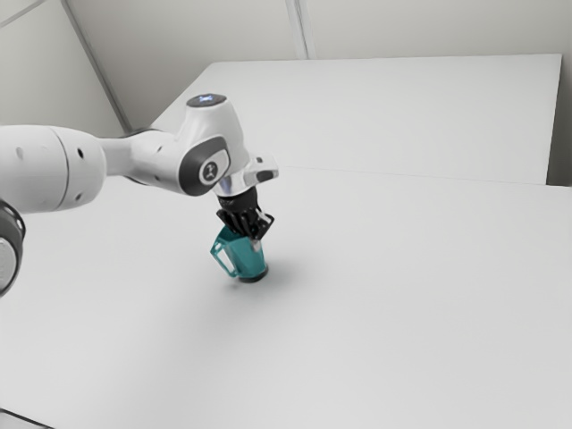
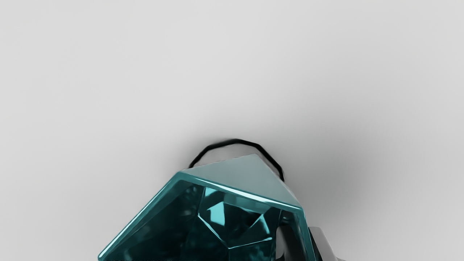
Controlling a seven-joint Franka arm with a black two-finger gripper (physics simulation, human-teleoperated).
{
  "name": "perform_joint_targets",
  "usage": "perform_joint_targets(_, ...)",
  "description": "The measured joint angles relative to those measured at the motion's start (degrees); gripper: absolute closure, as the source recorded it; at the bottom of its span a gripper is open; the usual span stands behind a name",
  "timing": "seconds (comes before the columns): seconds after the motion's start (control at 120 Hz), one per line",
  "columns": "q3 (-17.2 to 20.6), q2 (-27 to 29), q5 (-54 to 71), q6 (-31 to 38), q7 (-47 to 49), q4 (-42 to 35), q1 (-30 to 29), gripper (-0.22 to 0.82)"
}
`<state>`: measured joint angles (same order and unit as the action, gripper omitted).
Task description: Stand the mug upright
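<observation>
Exterior view: black two-finger gripper [image 1: 255, 239] pinching the wall of the translucent teal faceted mug with black base [image 1: 248, 255], rim up

Mug leans slightly toward the exterior view's left, handle [image 1: 224, 257] on that side, base low at the smooth pale-grey worktop [image 1: 384, 295], well in from the far edge and far corners; worktop spreads broadly toward the exterior view's right. Wrist view has one finger inside the rim, the other against the outside
</observation>
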<state>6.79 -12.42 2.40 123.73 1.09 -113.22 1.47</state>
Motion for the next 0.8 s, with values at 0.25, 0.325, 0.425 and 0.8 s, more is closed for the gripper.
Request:
perform_joint_targets(0.25, 0.09, -0.39, -0.52, 0.88, 0.77, 0.06, 0.52, 0.49)
perform_joint_targets(0.325, 0.14, 0.47, -0.77, 0.95, 0.82, 0.07, 0.75, 0.34)
perform_joint_targets(0.425, 0.21, 2.36, -1.33, 0.67, 0.77, 0.25, 0.85, 0.21)
perform_joint_targets(0.8, -3.63, 4.67, -3.77, -14.33, -1.15, 18.51, -0.06, 0.04)
